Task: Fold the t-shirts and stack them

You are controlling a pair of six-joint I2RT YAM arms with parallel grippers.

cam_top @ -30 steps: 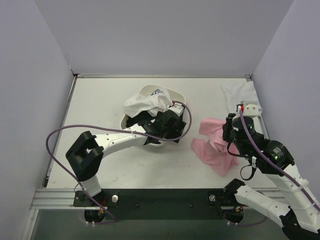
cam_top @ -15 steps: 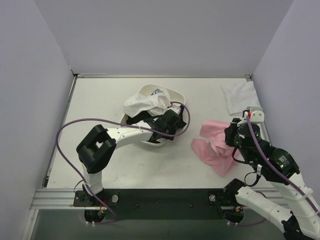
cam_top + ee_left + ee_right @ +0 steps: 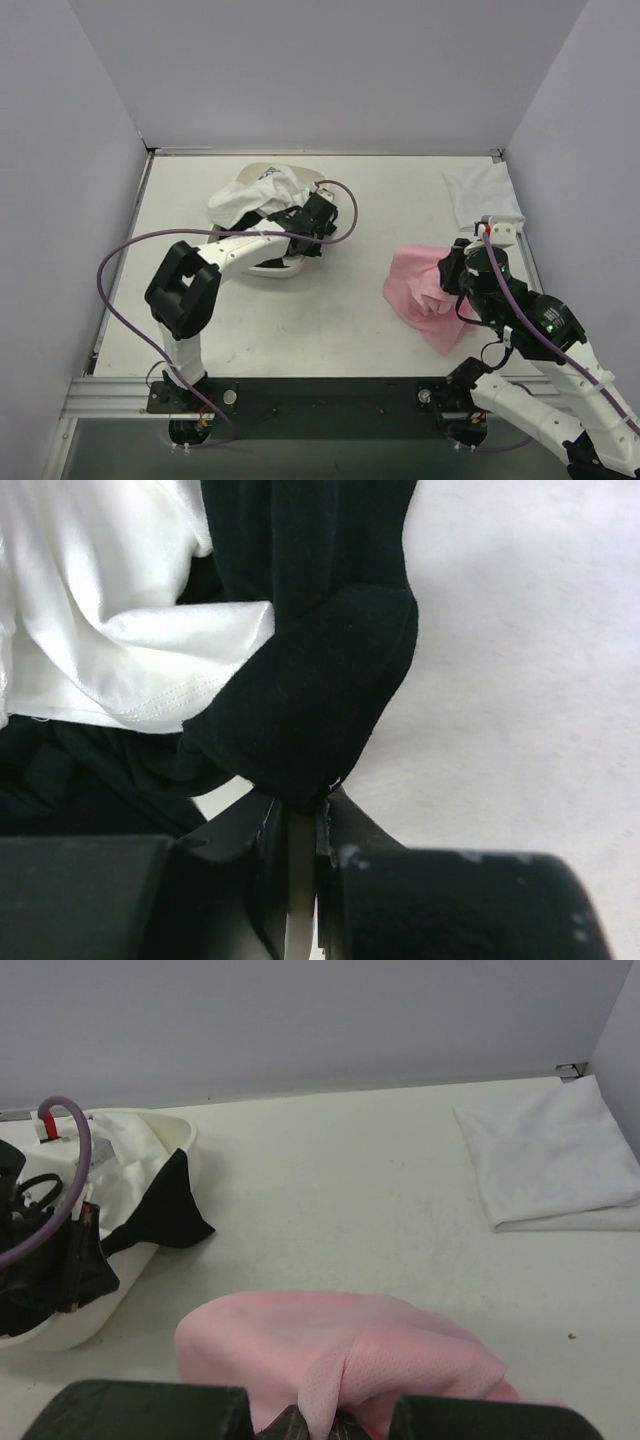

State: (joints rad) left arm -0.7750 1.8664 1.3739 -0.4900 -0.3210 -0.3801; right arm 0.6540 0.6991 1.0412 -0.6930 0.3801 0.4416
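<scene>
Near the middle of the pale table (image 3: 350, 330), my left gripper (image 3: 300, 815) has its jaws pinched almost together on a fold of the soft black cotton t-shirt (image 3: 320, 660). The shirt spills over the rim of the white oval plastic basin (image 3: 272, 268), alongside a crumpled white cotton t-shirt (image 3: 110, 650). On the right, my right gripper (image 3: 320, 1422) is clamped tight on a pleat of the plain light pink cotton t-shirt (image 3: 330, 1350), which hangs from it with its lower part on the tabletop, well apart from the basin. A neatly folded white t-shirt (image 3: 550, 1155) lies flat in the far right corner (the start of the stack, as I read it).

I judge the task to be at an early stage: one shirt is folded, one is out but unfolded, and two are in or on the basin. The step in hand looks like dragging the basin to the left with the shirts in it. The next move calls for a steady slide of the basin further to the left. The light basin could tip. The pink shirt will then need spreading flat before any fold.
</scene>
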